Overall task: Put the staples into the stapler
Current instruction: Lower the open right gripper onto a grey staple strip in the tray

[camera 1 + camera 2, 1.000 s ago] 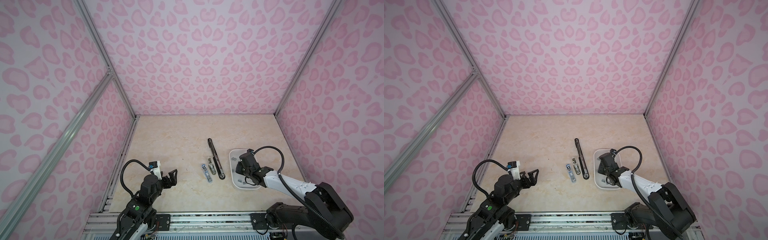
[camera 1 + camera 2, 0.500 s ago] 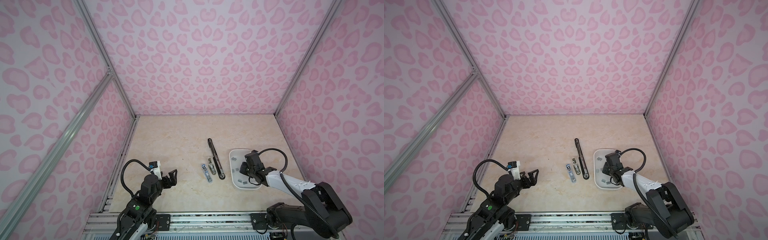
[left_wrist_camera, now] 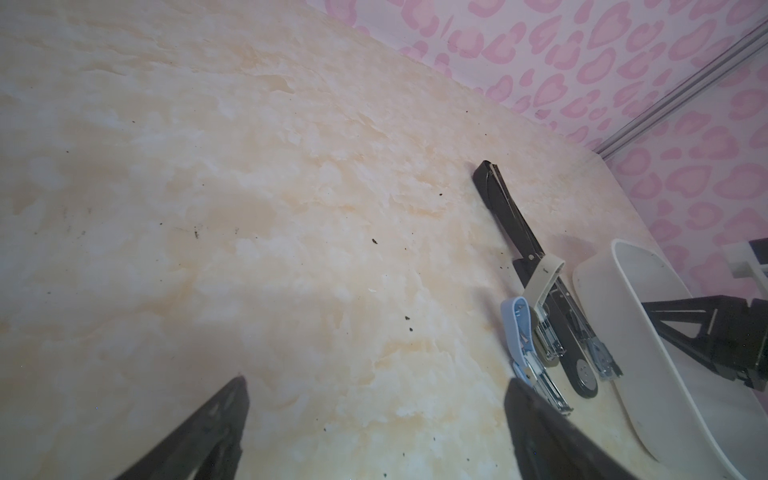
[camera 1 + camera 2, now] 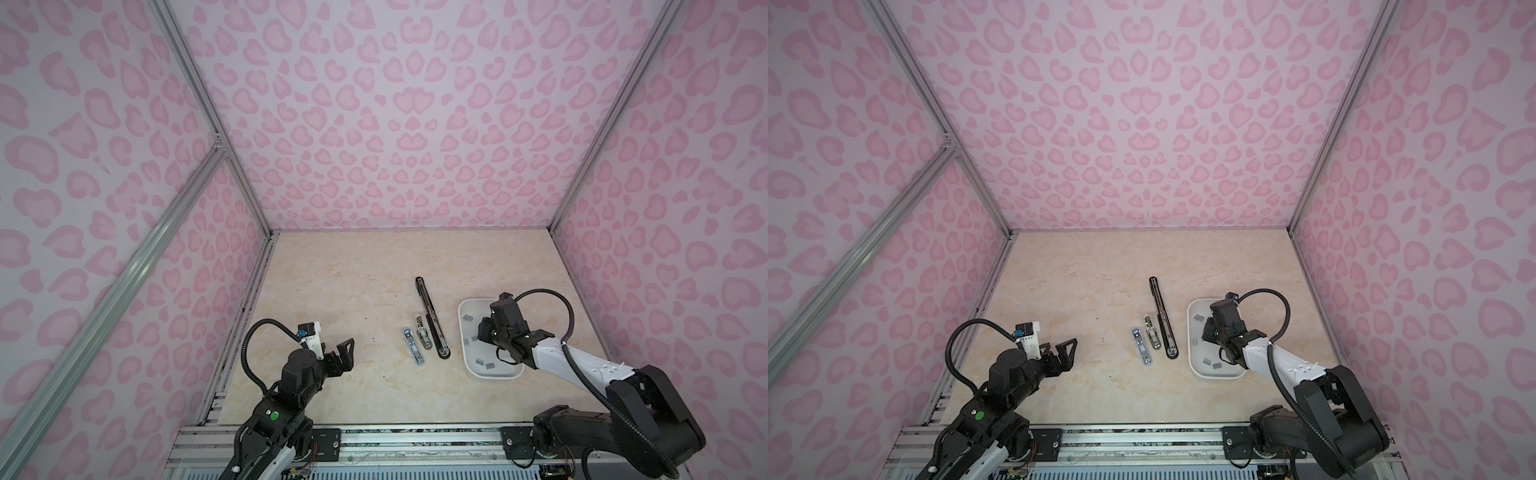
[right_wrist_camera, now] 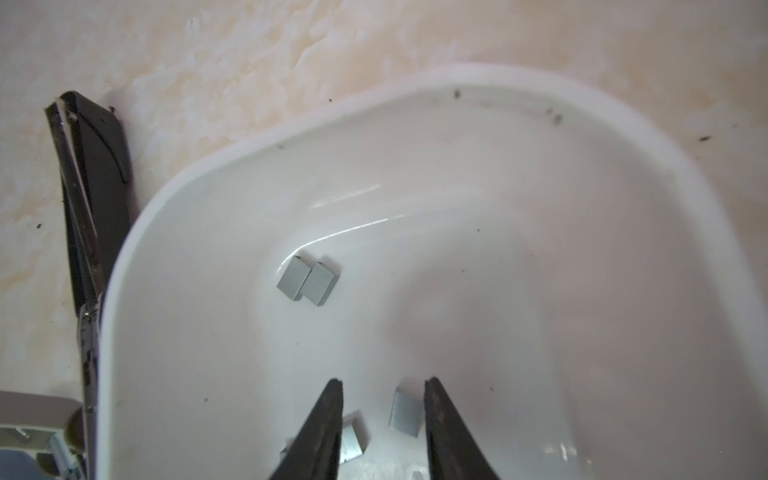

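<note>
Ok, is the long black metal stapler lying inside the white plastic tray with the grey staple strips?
No, the long black metal stapler lies on the tabletop beside the white plastic tray, outside its rim.

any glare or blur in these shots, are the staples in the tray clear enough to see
Right wrist view: glare streaks on the wall of the white tray, staples crisp, right gripper soft-edged. Left wrist view: left gripper out of focus, table dimmer near it. In both top views: even light, staples tiny specks.
</note>
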Motion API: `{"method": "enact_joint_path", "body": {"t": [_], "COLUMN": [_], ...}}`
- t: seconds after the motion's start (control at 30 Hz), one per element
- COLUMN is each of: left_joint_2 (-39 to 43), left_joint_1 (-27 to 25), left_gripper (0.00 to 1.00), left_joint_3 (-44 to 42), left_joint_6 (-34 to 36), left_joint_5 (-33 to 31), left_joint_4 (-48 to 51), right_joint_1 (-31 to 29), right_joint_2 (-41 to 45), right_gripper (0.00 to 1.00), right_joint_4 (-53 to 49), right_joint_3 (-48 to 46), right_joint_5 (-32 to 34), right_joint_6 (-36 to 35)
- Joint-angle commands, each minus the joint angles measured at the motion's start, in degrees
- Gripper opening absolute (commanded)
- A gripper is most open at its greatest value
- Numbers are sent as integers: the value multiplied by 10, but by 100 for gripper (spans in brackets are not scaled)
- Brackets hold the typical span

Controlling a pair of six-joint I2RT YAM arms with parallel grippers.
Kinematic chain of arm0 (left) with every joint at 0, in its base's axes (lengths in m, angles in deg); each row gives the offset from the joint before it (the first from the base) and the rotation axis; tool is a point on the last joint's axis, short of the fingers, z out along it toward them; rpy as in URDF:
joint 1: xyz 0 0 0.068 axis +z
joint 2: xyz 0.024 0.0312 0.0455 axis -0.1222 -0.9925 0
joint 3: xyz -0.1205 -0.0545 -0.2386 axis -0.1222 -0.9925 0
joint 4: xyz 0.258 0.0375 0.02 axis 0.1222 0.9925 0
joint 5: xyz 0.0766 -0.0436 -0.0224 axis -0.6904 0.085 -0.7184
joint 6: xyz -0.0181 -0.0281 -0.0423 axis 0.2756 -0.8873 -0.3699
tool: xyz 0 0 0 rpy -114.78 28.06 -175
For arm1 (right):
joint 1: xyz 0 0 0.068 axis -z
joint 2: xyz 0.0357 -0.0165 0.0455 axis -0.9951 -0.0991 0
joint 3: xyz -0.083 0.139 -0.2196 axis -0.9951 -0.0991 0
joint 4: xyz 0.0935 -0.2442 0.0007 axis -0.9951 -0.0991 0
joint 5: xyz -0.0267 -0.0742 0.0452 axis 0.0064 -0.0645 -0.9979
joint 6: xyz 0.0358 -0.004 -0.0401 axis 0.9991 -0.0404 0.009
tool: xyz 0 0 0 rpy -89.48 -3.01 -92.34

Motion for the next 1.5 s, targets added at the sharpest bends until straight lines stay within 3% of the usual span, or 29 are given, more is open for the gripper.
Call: {"method": "enact_joint_path", "body": {"t": [0.0,0.2,0.43,0.8,1.47], "left_joint_2": [0,-2,-2,-2,-2], "left_joint_1": [0,0,0,-1,0], "left_gripper": [97,97,97,97,97], "left_joint_3": [2,3,3,3,3], "left_joint_6": [2,2,2,2,3], "left_joint_5": [0,1,1,-1,3], "left_joint_4": [-12,-13,-12,-12,-13], "right_joint_1": [-20,-30,-46,-65,-110], "right_joint_2": [37,42,-8,-57,-117], "right_gripper": [32,28,29,30,24], "right_joint_4": [-29,10,24,14,-78], "right_joint_3": [-12,-27,-10,9,54], "right_joint_5": [25,-59,-95,-84,29], "right_joint_6": [-18,-42,-61,-66,-59]}}
